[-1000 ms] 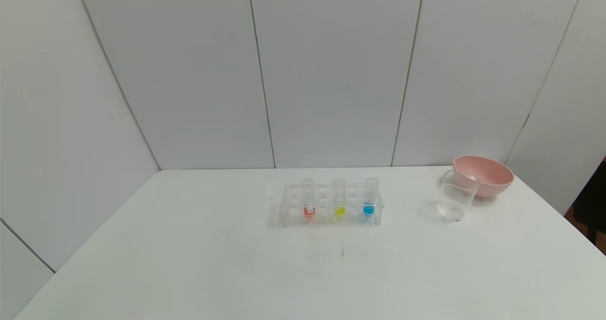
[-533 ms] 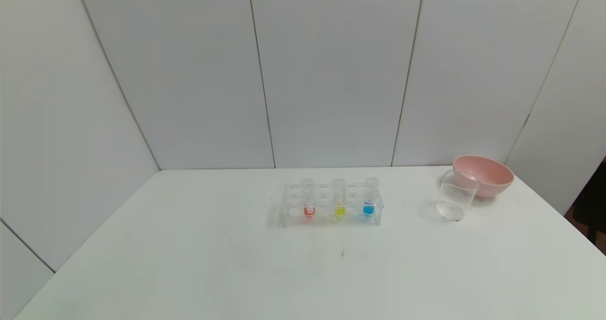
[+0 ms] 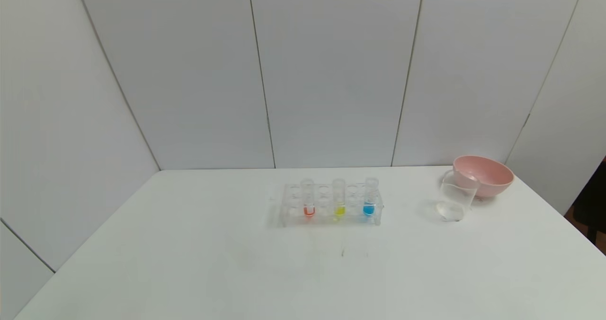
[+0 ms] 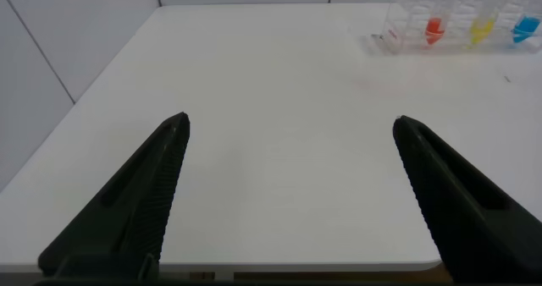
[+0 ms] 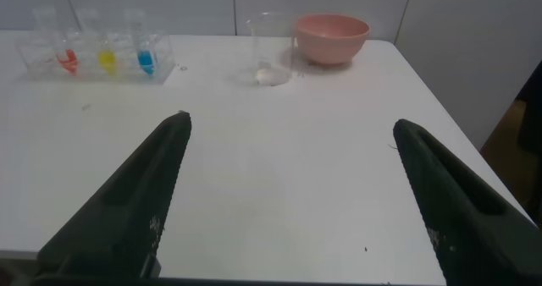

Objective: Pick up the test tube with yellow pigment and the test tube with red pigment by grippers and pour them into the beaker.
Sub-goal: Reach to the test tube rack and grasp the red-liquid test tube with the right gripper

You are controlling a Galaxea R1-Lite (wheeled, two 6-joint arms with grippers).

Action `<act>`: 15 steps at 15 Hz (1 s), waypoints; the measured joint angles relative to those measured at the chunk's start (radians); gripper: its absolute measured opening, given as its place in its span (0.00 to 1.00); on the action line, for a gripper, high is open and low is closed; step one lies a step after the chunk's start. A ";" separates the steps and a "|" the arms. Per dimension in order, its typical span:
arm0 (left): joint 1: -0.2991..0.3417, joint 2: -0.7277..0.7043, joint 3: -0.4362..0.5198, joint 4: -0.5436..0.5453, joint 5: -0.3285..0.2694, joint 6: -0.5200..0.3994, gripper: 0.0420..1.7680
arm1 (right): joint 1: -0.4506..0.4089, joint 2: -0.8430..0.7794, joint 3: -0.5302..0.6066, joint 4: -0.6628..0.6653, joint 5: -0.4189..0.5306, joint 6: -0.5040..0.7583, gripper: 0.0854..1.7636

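The test tube with red pigment (image 3: 308,200) and the test tube with yellow pigment (image 3: 339,200) stand upright in a clear rack (image 3: 330,218) at the table's middle; a tube with blue liquid (image 3: 369,199) stands to their right. The clear beaker (image 3: 457,197) stands at the right, in front of the pink bowl. Neither gripper shows in the head view. My left gripper (image 4: 290,123) is open and empty over the table's near left edge, with the red tube (image 4: 434,30) and the yellow tube (image 4: 483,31) far off. My right gripper (image 5: 290,123) is open and empty over the near right edge, with the beaker (image 5: 272,51) and the tubes (image 5: 107,59) far ahead.
A pink bowl (image 3: 483,175) stands behind the beaker near the table's back right corner. The white table (image 3: 189,263) has walls at its back and left. The rack has several unfilled holes.
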 joint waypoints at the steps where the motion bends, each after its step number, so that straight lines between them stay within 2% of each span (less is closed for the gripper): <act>1: 0.000 0.000 0.000 0.000 0.000 0.000 0.97 | 0.001 0.024 -0.022 -0.003 0.004 0.000 0.97; 11: 0.000 0.000 0.000 0.000 0.000 0.000 0.97 | 0.017 0.456 -0.283 -0.080 0.063 0.008 0.97; 15: 0.000 0.000 0.000 0.000 0.000 0.000 0.97 | 0.086 0.631 -0.372 -0.097 0.064 0.010 0.97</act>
